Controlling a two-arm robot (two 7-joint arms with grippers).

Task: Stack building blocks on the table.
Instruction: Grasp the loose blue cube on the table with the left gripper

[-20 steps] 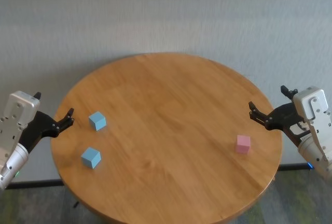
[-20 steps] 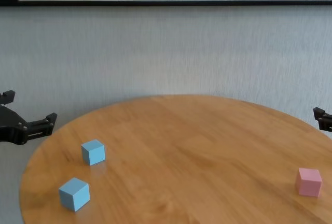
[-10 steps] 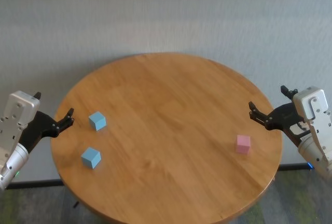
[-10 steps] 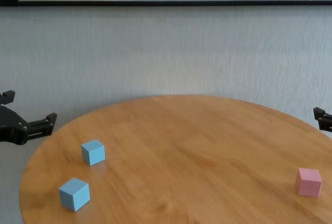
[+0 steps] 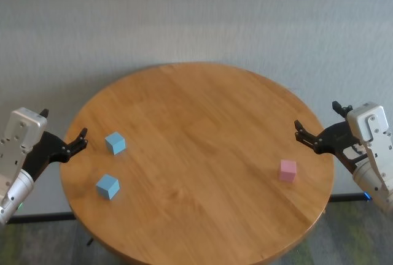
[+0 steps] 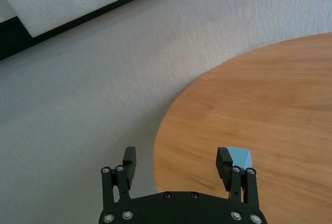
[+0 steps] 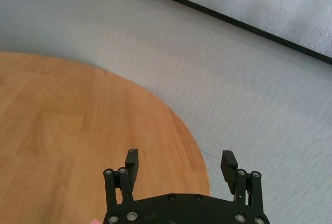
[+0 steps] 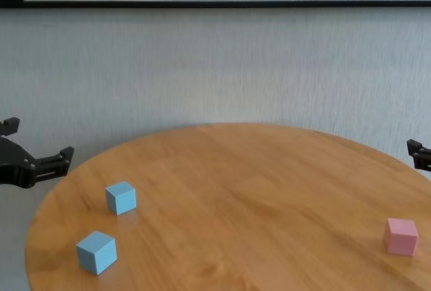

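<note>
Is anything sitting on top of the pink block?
No. The pink block has a bare top and sits alone on the table. Both blue blocks lie apart, far across. Its underside is hidden.

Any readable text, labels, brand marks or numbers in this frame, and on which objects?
None: no text shows on the two light blue blocks, the pink block, the table, or either gripper, left and right, both parked open at the table's edges.

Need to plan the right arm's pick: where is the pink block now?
In the head view, the pink block sits alone near the table's right edge, just below the open right gripper.
</note>
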